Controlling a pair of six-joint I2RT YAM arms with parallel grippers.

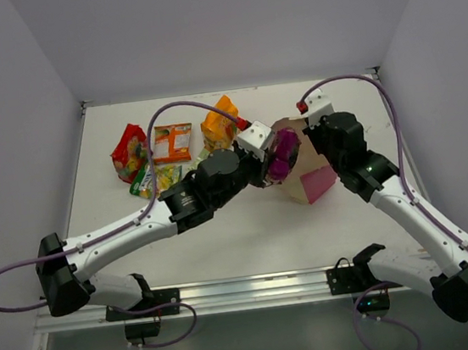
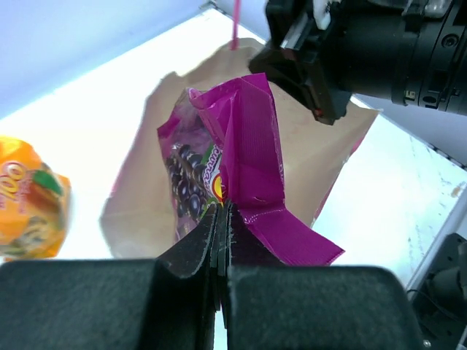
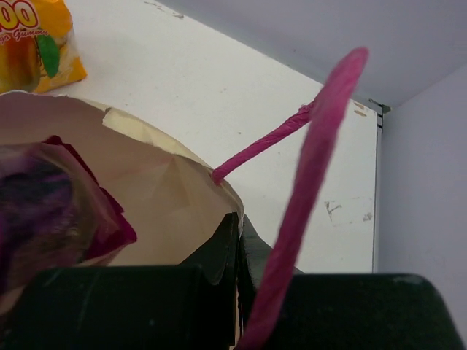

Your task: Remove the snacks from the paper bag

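Note:
The paper bag [image 1: 314, 184] lies tilted at mid-table, its cream inside facing my left arm. My left gripper [image 1: 269, 169] is shut on the purple-magenta snack packet [image 1: 283, 153] at the bag's mouth. In the left wrist view the packet [image 2: 233, 146] stands up from the closed gripper [image 2: 221, 211], in front of the bag [image 2: 139, 211]. My right gripper [image 1: 312, 147] is shut on the bag's rim. In the right wrist view it [image 3: 238, 226] pinches the cream rim [image 3: 168, 182] beside the pink cord handle [image 3: 314, 168], and the purple packet [image 3: 44, 211] shows at the left.
Snacks lie at the back left: a red packet [image 1: 129, 152], a flat orange packet [image 1: 172, 143], a second orange packet [image 1: 221, 124] and a green-yellow packet [image 1: 156, 179]. White walls enclose the table on three sides.

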